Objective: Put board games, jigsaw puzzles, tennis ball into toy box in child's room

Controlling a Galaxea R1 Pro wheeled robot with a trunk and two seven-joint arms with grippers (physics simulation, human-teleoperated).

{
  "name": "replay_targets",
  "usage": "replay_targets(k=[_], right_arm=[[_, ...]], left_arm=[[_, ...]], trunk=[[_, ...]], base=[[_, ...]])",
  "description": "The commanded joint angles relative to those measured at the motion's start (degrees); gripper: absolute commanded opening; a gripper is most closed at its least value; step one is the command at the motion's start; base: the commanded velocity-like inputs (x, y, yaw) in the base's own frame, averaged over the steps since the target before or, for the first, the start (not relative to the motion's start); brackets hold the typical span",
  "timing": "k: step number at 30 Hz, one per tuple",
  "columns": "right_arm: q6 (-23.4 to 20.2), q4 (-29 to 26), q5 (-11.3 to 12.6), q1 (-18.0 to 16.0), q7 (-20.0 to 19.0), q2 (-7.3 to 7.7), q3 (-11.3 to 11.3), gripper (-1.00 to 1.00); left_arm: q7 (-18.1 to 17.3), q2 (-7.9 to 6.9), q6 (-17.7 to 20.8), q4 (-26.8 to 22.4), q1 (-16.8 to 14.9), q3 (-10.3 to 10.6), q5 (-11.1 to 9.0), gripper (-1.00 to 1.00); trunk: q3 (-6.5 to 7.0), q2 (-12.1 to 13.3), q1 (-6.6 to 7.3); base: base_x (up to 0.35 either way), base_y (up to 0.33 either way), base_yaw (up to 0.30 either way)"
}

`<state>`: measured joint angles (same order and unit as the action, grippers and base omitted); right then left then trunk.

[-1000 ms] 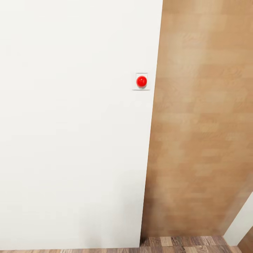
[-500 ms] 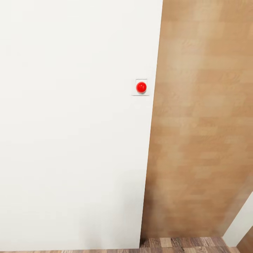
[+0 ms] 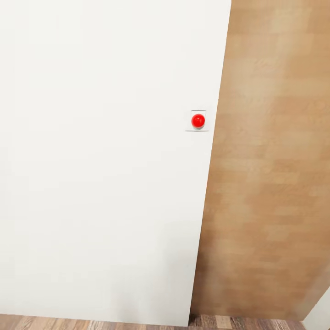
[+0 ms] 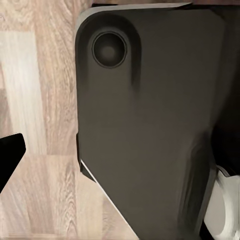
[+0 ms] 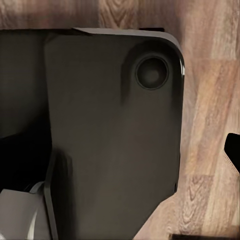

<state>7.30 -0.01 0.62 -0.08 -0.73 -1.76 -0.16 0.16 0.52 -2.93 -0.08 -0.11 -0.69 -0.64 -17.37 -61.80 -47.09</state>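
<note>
Ahead, white wall with small red round button beside light wood panel, plank floor below, wrist cameras over dark robot base and floor, claw states cannot be told, toys out of sight.

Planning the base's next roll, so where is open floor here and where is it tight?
Bare plank floor lies open beside the dark base in the left wrist view, and likewise floor beside it in the right wrist view. Ahead is tight: white wall with its red button and a wood panel.
</note>
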Motion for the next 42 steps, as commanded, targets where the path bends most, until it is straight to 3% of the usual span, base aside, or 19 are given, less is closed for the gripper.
replay_targets(k=[1, 25, 29, 33, 37, 41, 42], right_arm=[[0.2, 0.0, 0.1, 0.0, 0.0, 0.0, 0.0, 1.0], [0.0, 0.0, 0.0, 0.0, 1.2, -0.9, 0.0, 1.0], [-0.9, -0.1, 0.0, -0.2, 1.6, -1.84, 0.1, 1.0], [-5.1, -1.3, -0.3, -1.5, 1.8, -3.27, 0.2, 1.0], [-13.6, -5.8, -0.3, -4.4, 1.9, -3.96, 0.2, 1.0], [-21.4, -11.6, -0.2, -6.3, 1.9, -4.14, 0.1, 1.0], [-24.3, -14.1, -0.1, -6.8, 2.0, -4.19, 0.1, 1.0]], left_arm=[[0.0, 0.01, -0.1, 0.0, 0.0, -0.1, -0.1, 1.0], [0.0, 0.14, -0.1, 0.0, 0.0, -0.1, -0.1, 1.0], [0.2, -0.02, 0.3, -1.2, -0.1, -0.1, -0.1, 1.0], [0.8, -0.15, 1.4, -3.9, -0.4, -0.1, -0.1, 1.0], [1.3, -1.11, 7.3, -7.1, -3.3, -0.1, -0.2, 1.0], [1.1, -3.85, 13.8, -8.7, -7.1, -0.4, -0.9, 1.0], [1.1, -5.21, 15.9, -9.1, -8.6, -0.9, -1.9, 1.0]], trunk=[[0.13, 0.4, 0.22], [4.44, 10.0, 5.49], [5.16, 11.6, 6.37], [5.88, 13.2, 7.25], [6.59, 14.8, 8.13], [7.28, 16.4, 9.01], [7.44, 16.8, 9.23]], base=[[0.0, 0.0, 0.278], [0.0, 0.0, 0.286], [0.0, 0.0, 0.287], [0.0, 0.0, 0.287], [0.0, 0.0, 0.287], [0.0, 0.0, 0.287], [0.0, 0.0, 0.284]])
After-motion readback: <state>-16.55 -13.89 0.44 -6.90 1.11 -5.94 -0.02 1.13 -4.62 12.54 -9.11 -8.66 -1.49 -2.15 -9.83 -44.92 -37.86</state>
